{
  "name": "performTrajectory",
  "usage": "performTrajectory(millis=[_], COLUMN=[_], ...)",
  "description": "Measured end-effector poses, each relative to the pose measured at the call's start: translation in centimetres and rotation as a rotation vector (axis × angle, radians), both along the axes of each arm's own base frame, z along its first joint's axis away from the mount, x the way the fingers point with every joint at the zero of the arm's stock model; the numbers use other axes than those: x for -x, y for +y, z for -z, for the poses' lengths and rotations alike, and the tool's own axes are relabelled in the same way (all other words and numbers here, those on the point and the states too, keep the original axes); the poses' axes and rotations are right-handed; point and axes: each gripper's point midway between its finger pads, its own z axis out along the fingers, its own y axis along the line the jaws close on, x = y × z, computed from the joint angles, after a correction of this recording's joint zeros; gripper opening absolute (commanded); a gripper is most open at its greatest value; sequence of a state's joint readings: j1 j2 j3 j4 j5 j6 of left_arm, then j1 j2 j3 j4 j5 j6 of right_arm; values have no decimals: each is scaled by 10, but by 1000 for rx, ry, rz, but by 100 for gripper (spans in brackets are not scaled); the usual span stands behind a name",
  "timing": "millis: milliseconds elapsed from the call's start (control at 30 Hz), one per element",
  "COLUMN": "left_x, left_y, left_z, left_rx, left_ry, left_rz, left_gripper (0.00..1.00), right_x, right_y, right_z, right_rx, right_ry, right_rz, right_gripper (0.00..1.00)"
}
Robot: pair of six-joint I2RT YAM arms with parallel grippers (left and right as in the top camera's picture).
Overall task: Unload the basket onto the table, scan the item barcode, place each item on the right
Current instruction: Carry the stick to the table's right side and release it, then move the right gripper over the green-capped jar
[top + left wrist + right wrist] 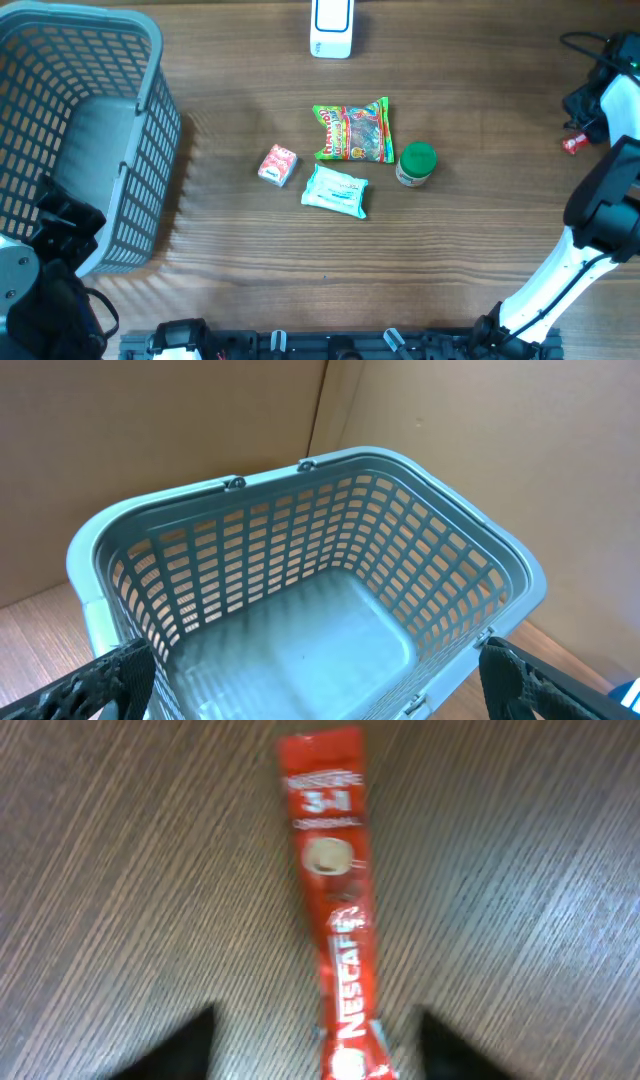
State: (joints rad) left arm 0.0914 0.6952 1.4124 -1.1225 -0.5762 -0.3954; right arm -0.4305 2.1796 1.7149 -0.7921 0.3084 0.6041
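Observation:
A red Nescafe sachet (335, 910) lies flat on the wooden table, at the far right edge in the overhead view (573, 143). My right gripper (315, 1055) hovers over it, open, with its blurred dark fingers (180, 1048) on either side of the sachet's near end and not touching it. The white scanner (330, 30) stands at the table's far middle edge. My left gripper (320, 690) is open and empty above the grey basket (300, 465), with its fingertips (112, 678) at the frame's lower corners.
Mid-table lie a gummy bag (352, 132), a green-lidded jar (416, 164), a small red box (277, 165) and a white-blue packet (335, 190). The grey basket (150, 150) fills the left side. The right arm (600, 210) reaches along the right edge.

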Motion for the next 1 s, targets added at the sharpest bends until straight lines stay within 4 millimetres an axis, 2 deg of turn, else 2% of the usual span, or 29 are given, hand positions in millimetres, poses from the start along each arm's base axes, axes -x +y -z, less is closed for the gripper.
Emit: performTrajectory(millis=[167, 267, 300, 400, 433, 467, 533, 633, 667, 733, 833, 867, 933, 1000], left_x=[-4, -4, -4, -4, -5, -5, -9, -15, -18, -18, -15, -13, -8, -5], left_y=[0, 0, 0, 0, 0, 0, 0, 1, 1, 1, 3, 5, 6, 7], left_z=[-9, -11, -11, -11, -11, -13, -23, -50, -66, -88, -111, -121, -137, -145], left_rx=[-4, -4, -4, 7, 13, 18, 19, 13, 13, 6, -5, -8, -15, -23], left_ry=[-47, -53, -53, -61, -69, -81, -137, -269, -348, -447, -554, -604, -679, -714], left_rz=[1, 2, 2, -2, -5, -7, -7, -8, -5, -5, -20, -30, -41, -48], left_gripper=[100, 100, 100, 100, 100, 100, 100, 100, 100, 100, 100, 100, 100, 100], right_x=[8, 14, 17, 37, 46, 58, 88, 145, 175, 212, 246, 259, 271, 277], right_y=[8, 20, 27, 56, 67, 76, 96, 133, 147, 164, 180, 186, 192, 202], right_z=[-14, -46, -68, -160, -209, -239, -283, -348, -367, -378, -370, -362, -353, -346], right_rx=[-35, -50, -46, -2, 43, 67, 92, 130, 143, 142, 109, 88, 71, 43], right_ry=[45, 22, -4, -138, -244, -304, -390, -565, -621, -658, -636, -605, -567, -535], right_rz=[-21, -40, -50, -93, -113, -125, -161, -250, -278, -303, -323, -331, -352, -419], right_gripper=[100, 100, 100, 100, 100, 100, 100, 100, 100, 100, 100, 100, 100, 100])
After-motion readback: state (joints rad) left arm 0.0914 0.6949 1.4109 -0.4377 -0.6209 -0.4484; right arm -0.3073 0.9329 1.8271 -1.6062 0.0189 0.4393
